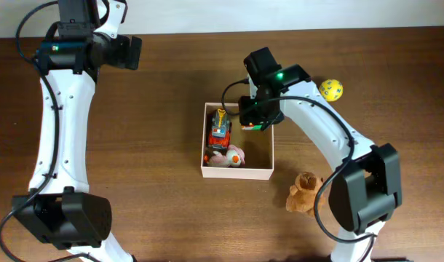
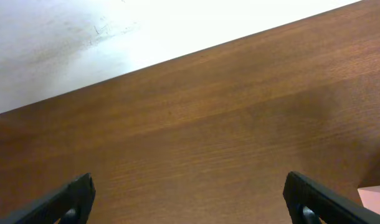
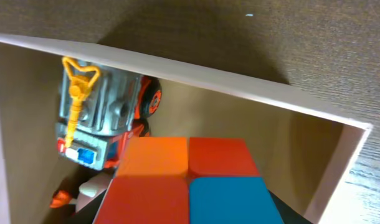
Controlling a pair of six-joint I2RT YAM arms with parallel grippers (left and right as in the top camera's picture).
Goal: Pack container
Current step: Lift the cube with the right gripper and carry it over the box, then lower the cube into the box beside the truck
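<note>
- the container (image 1: 236, 173) sits mid-desk (image 1: 164, 218), its walls square to the desk edges and its open side up.
- right pincer (image 1: 255, 122): hangs over the container's far right corner. in the right wrist view a multicolour block (image 3: 190, 183) with orange, red and blue panels fills the pincer's mouth and hides the fingers. judged: half-closed on the block, gripping it.
- key relation: the block is above the container's inside, just within the far wall. bare tan floor lies directly under it and toward the right wall. the drop path is therefore straight down, with no sideways travel needed.
- occupied zone: a toy truck (image 1: 220, 131) lies along the container's left wall, long axis running near to far. a pale plush toy (image 1: 229, 156) lies at its near end. both are beside the block's footprint, not under it.
- caution: the block's left edge appears close to the truck. a slight bias toward the right wall would reduce the risk of contact.
- left pincer (image 2: 189, 186): fingers spread wide, holding nothing, over bare desk at the far left corner, well apart from the container.
- unpacked items: a yellow ball (image 1: 331, 89) near the far right of the desk and a brown teddy (image 1: 303, 193) just off the container's near right corner. both lie nearer the right arm.
</note>
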